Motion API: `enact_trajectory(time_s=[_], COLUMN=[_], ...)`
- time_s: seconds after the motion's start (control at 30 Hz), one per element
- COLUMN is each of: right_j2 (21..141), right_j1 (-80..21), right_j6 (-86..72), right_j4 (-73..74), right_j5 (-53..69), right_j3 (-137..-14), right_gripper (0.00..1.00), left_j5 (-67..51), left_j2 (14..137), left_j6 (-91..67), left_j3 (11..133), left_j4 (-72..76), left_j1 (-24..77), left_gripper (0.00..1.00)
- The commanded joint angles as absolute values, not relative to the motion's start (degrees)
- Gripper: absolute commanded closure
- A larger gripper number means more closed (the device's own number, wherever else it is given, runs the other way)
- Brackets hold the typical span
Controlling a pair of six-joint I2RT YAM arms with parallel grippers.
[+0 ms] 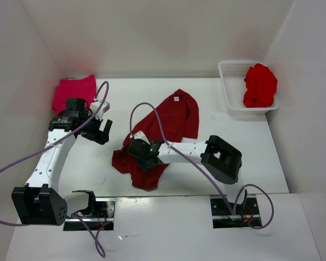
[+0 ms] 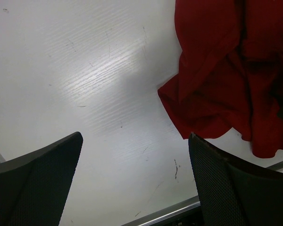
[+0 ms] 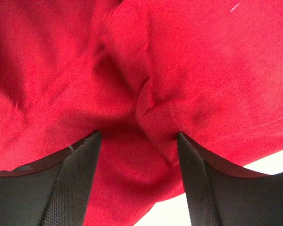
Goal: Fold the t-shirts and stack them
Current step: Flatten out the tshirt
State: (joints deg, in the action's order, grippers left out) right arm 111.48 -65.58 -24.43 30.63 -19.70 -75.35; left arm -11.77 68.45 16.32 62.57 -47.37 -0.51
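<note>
Maroon t-shirt (image 1: 174, 122) lies crumpled mid-table in the top view, collar and white tag (image 1: 176, 99) at the far end and the hem bunched near the arms. My right gripper (image 1: 137, 152) is down on that near-left bunch. The left gripper (image 1: 100, 130) hangs over bare table (image 1: 233, 157) just beside the shirt. The pink t-shirt (image 1: 73, 93) sits at the far left and the bright red t-shirt (image 1: 259, 86) fills the white mesh basket (image 1: 231, 68), both well apart from my work. My right arm's purple cable (image 1: 157, 119) arches above the maroon cloth.

Left wrist: the left gripper (image 2: 137, 179) is spread wide and holds nothing, with the shirt's edge (image 2: 217, 84) just ahead to the right.

Right wrist: the right gripper (image 3: 139, 174) stands partly apart, astride a ridge of cloth (image 3: 151, 108), not yet pinching by my reading. I'd want one layer at an edge, not a wad, before lifting to spread it flat.
</note>
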Motion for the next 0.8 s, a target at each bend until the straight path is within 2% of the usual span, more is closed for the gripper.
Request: enact_trajectory(time_s=[0.0,0.3,0.4,0.43,0.6,0.7,0.77], right_j2=[113.8,110.7,113.9,114.4,113.7,113.7,115.0], right_j1=[-65.2,-64.7,-64.7,-64.7,-64.2,-62.8,-62.1], right_j6=[-26.4,-29.1,-28.6,-28.6,-28.6,-28.6,-28.6], right_j4=[30.1,30.7,32.0,32.5,32.5,31.1,30.6], right_j5=[-28.3,-32.3,-35.3,-36.7,-37.9,-35.8,-35.0], right_j3=[-78.7,-78.0,-80.1,-80.9,-81.5,-81.5,-81.0], right_gripper=[0.31,0.36,0.44,0.5,0.55,0.63,0.75], left_j5=[-12.4,-12.9,-12.9,-12.9,-14.6,-17.3,-18.5], left_j2=[67.1,67.1,67.1,67.1,67.1,67.8,67.8], left_j6=[15.7,15.7,15.7,15.7,15.7,16.3,16.9], left_j3=[62.4,62.4,62.4,62.4,61.9,61.3,61.3], left_j4=[-46.2,-46.2,-46.2,-46.2,-46.2,-46.2,-46.2], left_j1=[-0.8,-0.8,-0.8,-0.8,-0.8,-0.8,-0.8], left_gripper=[0.01,0.01,0.01,0.01,0.01,0.01,0.01])
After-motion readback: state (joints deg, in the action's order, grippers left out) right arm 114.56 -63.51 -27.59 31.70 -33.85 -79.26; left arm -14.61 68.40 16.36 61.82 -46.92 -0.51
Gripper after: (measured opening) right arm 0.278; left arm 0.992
